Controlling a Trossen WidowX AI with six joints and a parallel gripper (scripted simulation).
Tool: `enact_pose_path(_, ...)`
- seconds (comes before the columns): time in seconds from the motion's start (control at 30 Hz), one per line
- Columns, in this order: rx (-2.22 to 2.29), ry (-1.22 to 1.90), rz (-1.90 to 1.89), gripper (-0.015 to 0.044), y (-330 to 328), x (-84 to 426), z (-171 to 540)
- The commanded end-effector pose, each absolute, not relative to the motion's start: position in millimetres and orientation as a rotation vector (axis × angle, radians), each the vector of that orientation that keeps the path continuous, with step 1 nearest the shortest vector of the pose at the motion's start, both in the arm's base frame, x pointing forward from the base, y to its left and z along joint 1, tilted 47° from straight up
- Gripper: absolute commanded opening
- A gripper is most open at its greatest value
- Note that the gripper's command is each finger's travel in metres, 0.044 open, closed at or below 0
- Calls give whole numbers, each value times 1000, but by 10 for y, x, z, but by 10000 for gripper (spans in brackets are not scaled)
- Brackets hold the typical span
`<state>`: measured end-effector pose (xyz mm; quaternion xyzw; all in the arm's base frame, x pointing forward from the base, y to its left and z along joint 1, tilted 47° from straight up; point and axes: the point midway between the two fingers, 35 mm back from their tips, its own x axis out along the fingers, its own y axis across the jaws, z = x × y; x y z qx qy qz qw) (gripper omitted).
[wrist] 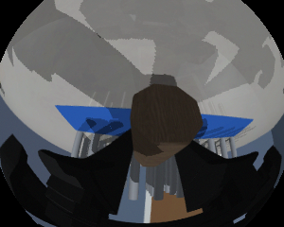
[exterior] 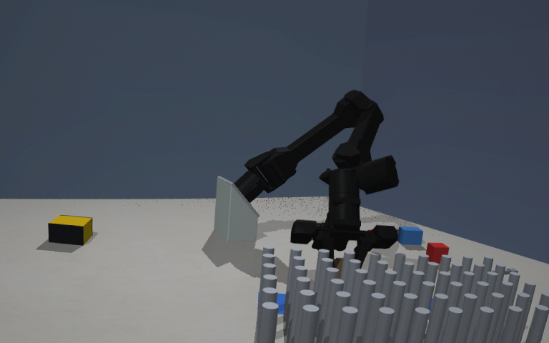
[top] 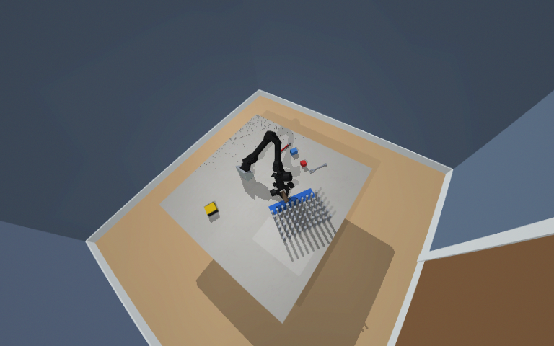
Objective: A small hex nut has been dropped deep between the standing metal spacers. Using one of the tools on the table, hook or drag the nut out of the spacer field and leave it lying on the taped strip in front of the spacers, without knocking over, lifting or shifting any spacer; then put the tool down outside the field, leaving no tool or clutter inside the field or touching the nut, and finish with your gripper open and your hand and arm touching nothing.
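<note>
My gripper [top: 285,194] [exterior: 347,264] is shut on a brown wooden handle [top: 286,198] [exterior: 339,268] [wrist: 166,113]. It holds the handle over the blue taped strip [top: 274,209] [exterior: 271,302] [wrist: 80,115], at the front edge of the spacer field. The tool's far end is hidden behind the handle and among the spacers. The grey metal spacers [top: 304,216] [exterior: 310,326] [wrist: 133,184] stand upright in rows behind the strip. Whether the tool touches any spacer cannot be told. The hex nut cannot be made out in any view.
A blue block [top: 293,151] [exterior: 410,236], a red block [top: 303,163] [exterior: 437,252] and a grey wrench-like tool [top: 318,168] lie beyond the strip's far end. A red-handled tool [top: 286,148] lies beside the arm. A yellow and black block [top: 210,208] [exterior: 66,232] sits apart on the other side.
</note>
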<state>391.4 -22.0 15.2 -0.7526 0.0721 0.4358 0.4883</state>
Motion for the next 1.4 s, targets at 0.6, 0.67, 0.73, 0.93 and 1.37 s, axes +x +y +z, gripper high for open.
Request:
enact_pose_path(0.6, -1834, 176, 1052, 0, -130, 3966, 43)
enact_pose_path(0.67, -1834, 176, 1052, 0, -118, 3969, 31)
enact_pose_path(0.73, -1834, 176, 1052, 0, -113, 3968, 29)
enact_pose_path(0.93, -1834, 176, 1052, 0, -100, 3950, 39)
enact_pose_path(1.37, -1834, 175, 1052, 0, -53, 3884, 67)
